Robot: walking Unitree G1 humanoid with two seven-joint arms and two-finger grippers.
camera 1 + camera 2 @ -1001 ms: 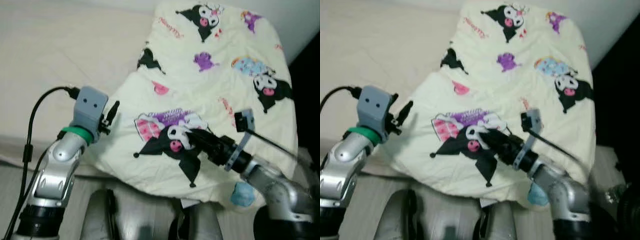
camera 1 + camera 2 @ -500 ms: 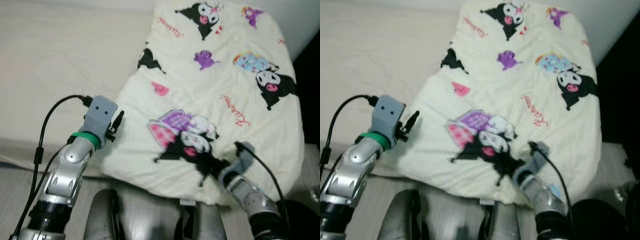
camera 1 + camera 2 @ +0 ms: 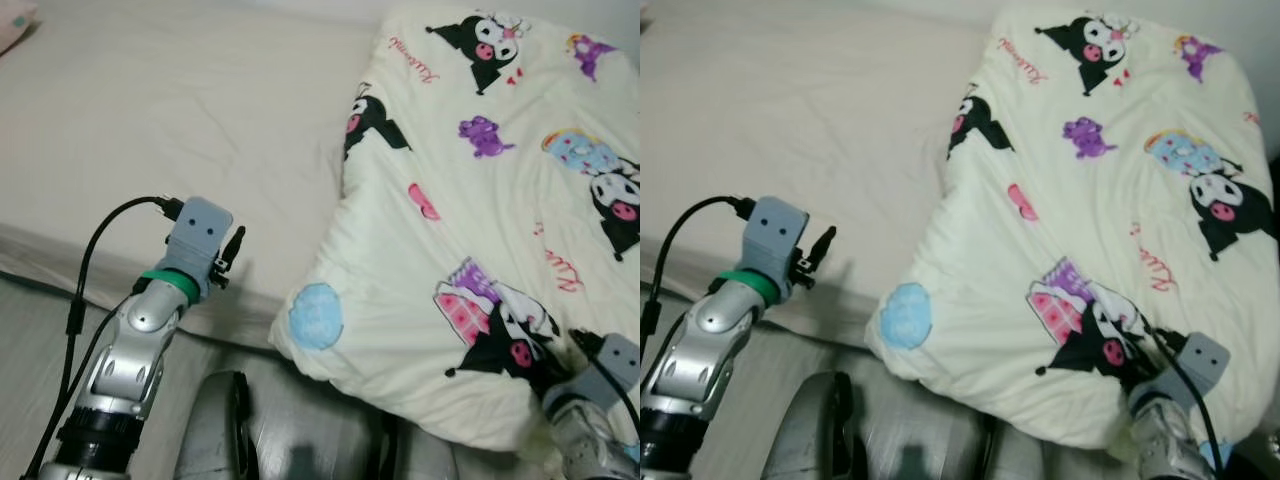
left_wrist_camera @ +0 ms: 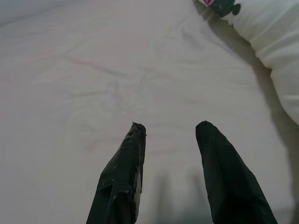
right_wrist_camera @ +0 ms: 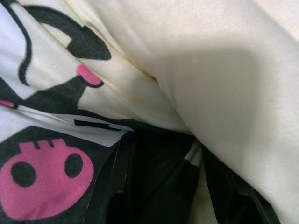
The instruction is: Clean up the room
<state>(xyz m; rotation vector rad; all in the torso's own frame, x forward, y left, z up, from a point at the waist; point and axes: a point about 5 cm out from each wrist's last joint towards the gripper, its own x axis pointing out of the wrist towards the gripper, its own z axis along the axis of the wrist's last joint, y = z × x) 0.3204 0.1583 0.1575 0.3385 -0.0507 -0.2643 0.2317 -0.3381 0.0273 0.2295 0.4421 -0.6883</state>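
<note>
R gripper (image 5: 159,186): fingers being closed on a fold of the quilt (image 3: 480,230), at its near edge.
L gripper (image 4: 170,172): being held open, empty, over bed (image 3: 150,130).
Quilt: lying bunched on bed's R side.
Progress: prob. early; spreading not yet done.

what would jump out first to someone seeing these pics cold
The eye lands first on the cream cartoon-print quilt, bunched over the right side of the bed and hanging over its near edge. The right tool is buried in a fold of that quilt at its lower right corner, fabric pinched between its fingers. The left tool hangs open over the bare beige sheet to the left.
</note>
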